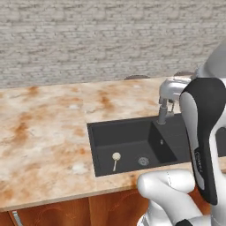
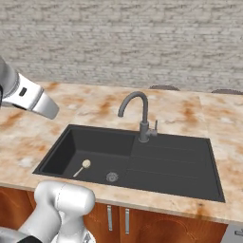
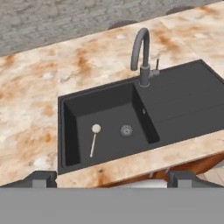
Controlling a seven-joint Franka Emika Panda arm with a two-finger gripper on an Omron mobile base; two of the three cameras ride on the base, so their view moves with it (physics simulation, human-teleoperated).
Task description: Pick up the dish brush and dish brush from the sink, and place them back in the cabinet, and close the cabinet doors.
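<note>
The claw (image 3: 112, 177) hangs above the near edge of the marbled surface (image 3: 35, 113) with its two dark tips spread wide at the lower corners of the hand view and nothing between them. In the dark sink (image 3: 111, 89) the cream-headed dish brush (image 3: 94, 139) lies flat on the basin floor, its round head toward 12 o'clock and its thin handle running down toward 6 o'clock, near the round metal drain (image 3: 126, 130) at its 3 o'clock but apart from it. The grey gooseneck tap (image 3: 142, 57) stands at the basin's 1 o'clock corner, with the ribbed drainboard (image 3: 188, 100) stretching off toward 3 o'clock.
</note>
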